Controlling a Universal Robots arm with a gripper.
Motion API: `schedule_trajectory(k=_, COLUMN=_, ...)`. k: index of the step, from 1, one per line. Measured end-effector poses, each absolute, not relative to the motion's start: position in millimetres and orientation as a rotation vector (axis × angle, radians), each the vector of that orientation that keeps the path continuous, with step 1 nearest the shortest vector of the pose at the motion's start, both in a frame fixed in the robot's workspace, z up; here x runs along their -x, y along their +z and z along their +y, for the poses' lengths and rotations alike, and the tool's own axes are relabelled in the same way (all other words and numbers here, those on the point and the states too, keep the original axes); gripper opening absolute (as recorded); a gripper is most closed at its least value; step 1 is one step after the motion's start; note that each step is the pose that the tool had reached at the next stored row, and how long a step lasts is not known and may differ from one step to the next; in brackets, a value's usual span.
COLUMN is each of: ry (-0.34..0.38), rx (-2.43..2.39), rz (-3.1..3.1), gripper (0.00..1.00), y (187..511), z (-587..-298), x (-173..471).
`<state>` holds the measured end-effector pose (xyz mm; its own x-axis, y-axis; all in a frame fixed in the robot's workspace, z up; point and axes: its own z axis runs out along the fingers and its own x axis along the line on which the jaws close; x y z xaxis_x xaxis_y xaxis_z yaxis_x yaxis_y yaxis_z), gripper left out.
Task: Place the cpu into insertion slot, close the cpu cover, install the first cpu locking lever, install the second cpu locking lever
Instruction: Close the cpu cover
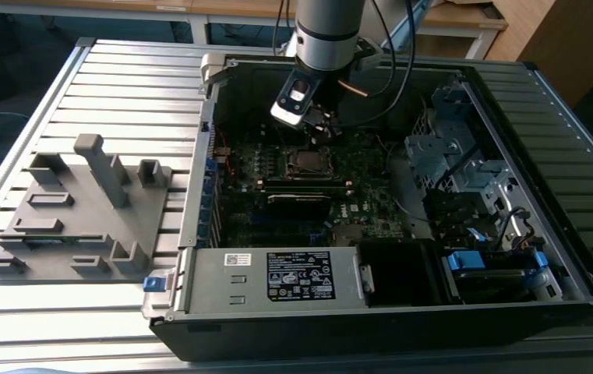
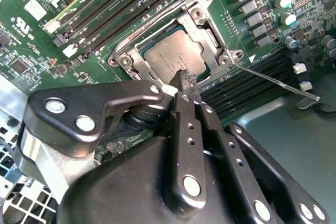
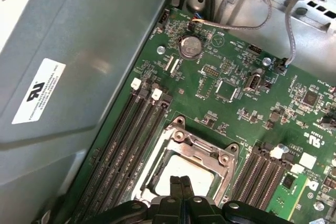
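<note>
— Where is my chip?
— Your dull silver-grey square cpu (image 2: 170,56) sits in its socket, with the shiny metal-frame cpu cover (image 2: 212,38) lying down around it.
— And my gripper?
— Your black gripper (image 2: 185,77) has its fingers pinched together on nothing, tip at the cover's edge. A thin wire locking lever (image 2: 275,83) juts sideways from the socket on the green motherboard (image 2: 31,40).

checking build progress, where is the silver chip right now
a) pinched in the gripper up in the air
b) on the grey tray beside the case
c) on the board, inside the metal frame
c, the chip lies flat inside the metal frame on the green board, with the shut gripper poised at its edge.
</note>
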<state>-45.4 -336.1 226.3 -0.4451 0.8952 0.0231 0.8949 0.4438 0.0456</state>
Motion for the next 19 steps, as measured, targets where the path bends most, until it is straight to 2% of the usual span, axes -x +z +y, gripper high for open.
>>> schedule_trajectory(k=19, ry=0.081, rx=-1.551, rz=2.729, gripper=0.11, y=226.2, z=-336.1, x=45.4)
